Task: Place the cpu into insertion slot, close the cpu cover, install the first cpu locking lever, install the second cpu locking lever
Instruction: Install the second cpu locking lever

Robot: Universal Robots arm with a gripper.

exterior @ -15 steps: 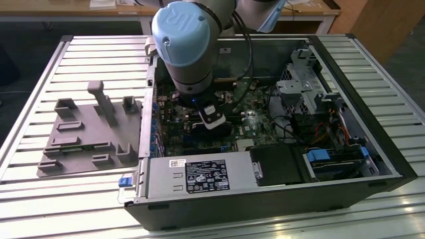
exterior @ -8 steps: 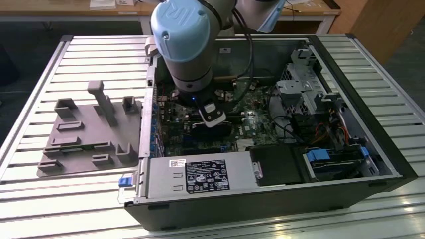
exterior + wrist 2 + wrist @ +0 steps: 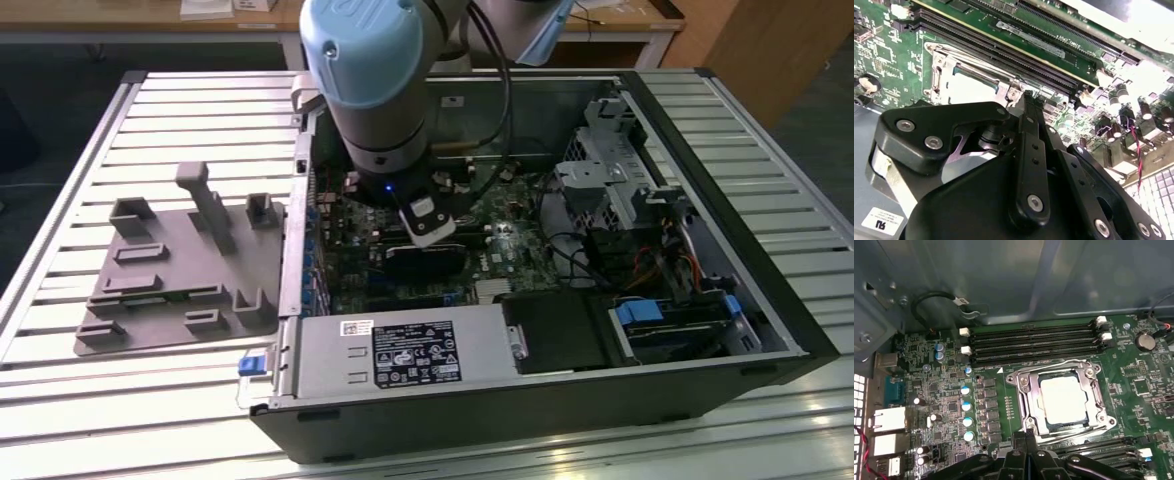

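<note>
Beside cpu cover (image 3: 1061,399), tool (image 3: 1025,436) fingers together

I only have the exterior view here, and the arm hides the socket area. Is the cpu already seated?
Observer: Yes. In the first wrist view the cpu sits in place on the board, its silver top showing.
Operator: And the cpu cover?
Observer: The cpu cover lies flat, framing the chip.
Operator: Where is the gripper?
Observer: The gripper is shut, with its tip close to the cover's edge. I cannot tell whether it touches.
</note>
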